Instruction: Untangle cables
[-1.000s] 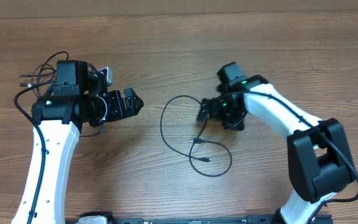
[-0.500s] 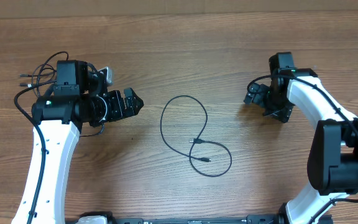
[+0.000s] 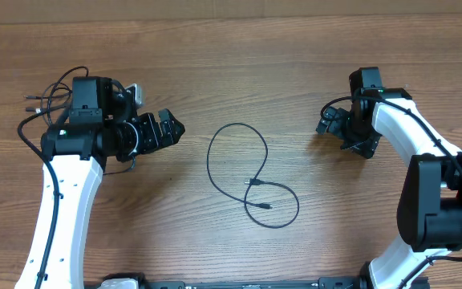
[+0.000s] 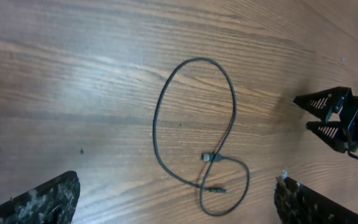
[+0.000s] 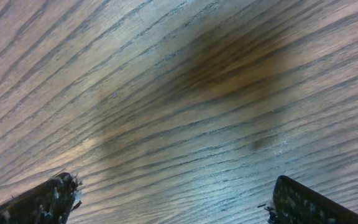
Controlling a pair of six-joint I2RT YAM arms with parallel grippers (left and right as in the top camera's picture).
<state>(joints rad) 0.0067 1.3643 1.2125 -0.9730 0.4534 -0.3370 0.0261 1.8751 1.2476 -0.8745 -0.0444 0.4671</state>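
One thin black cable (image 3: 209, 164) lies in the middle of the wooden table. It forms a large loop that crosses itself into a smaller loop, with small plugs (image 3: 253, 183) near the crossing. In the left wrist view the same cable (image 4: 156, 118) lies ahead of my left gripper (image 4: 176, 202), whose jaws stand wide apart with nothing between them. From overhead, the left gripper (image 3: 171, 128) is left of the cable and apart from it. My right gripper (image 3: 327, 122) is open and empty, well to the right of the cable. The right wrist view has only bare wood between the open right gripper (image 5: 173, 202).
Black cords (image 3: 42, 100) loop around the back of the left arm at far left. The right gripper (image 4: 329, 115) appears at the right edge of the left wrist view. The table's far edge (image 3: 231, 16) runs along the top.
The right gripper has pulled away from the cable's right side to the far right, then stayed there. The cable lies as before. The left gripper has stayed almost still.
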